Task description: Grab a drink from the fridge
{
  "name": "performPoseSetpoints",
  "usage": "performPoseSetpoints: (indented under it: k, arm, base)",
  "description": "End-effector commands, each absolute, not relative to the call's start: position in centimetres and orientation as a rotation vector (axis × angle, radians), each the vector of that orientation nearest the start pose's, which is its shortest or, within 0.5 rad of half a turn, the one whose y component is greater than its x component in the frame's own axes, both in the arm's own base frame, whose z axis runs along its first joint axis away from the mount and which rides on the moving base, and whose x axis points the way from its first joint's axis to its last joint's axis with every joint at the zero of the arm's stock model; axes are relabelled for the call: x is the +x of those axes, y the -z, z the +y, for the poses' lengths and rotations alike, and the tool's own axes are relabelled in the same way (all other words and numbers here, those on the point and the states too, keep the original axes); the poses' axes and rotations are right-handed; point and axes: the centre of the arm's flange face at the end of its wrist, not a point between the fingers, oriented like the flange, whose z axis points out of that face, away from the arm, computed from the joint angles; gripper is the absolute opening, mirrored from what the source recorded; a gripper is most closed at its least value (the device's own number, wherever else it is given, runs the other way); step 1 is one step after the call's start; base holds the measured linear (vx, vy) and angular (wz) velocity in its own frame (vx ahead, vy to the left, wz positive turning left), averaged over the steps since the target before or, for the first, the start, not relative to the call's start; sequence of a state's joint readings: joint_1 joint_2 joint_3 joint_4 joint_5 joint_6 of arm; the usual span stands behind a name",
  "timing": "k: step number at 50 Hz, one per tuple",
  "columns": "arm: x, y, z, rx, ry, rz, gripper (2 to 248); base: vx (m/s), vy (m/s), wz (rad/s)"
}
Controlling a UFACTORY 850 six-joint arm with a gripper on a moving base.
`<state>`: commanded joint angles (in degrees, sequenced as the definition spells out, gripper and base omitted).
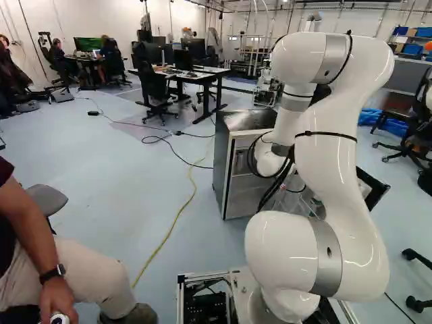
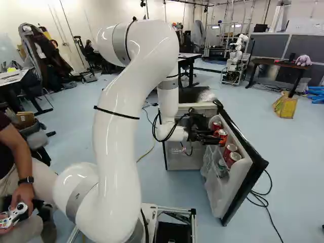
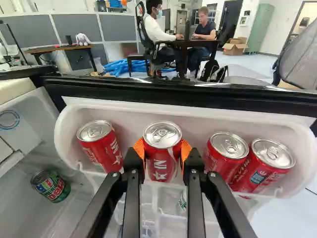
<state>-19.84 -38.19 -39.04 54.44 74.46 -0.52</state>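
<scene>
The white arm [image 2: 121,126] reaches out to the mini fridge [image 1: 221,162], whose door [image 2: 259,166] stands wide open at the right of the right base view. In the wrist view's order, first comes a green-and-red soda can [image 3: 51,186], lower than the hand and off to one side, in the pale interior. Next is a red soda can [image 3: 101,146] in the white door bin [image 3: 124,113], a gap away from the hand. Then the drink being taken: another red can [image 3: 161,166], upright in the bin, with the hand [image 3: 161,153] clamped on it, an orange pad [image 3: 186,148] at either side. Beyond it in the row are two more red cans [image 3: 225,153] [image 3: 267,166], close beside each other.

The step in hand looks to be securing the grip; the can does not appear lifted out. The next move calls for a firm hold and a straight rise until the can's base clears the bin's rim, without knocking the neighbours, then a withdrawal from the door.
</scene>
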Motion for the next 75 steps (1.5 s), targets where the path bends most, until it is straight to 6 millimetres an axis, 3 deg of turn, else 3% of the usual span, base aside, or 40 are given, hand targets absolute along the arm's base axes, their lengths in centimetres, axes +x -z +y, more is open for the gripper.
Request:
performPoseSetpoints:
  k: [75]
  arm:
    - [37.9,-24.4,-14.8,1.693,-1.419,-0.987,89]
  base:
    - [0.000,0.000,0.000]
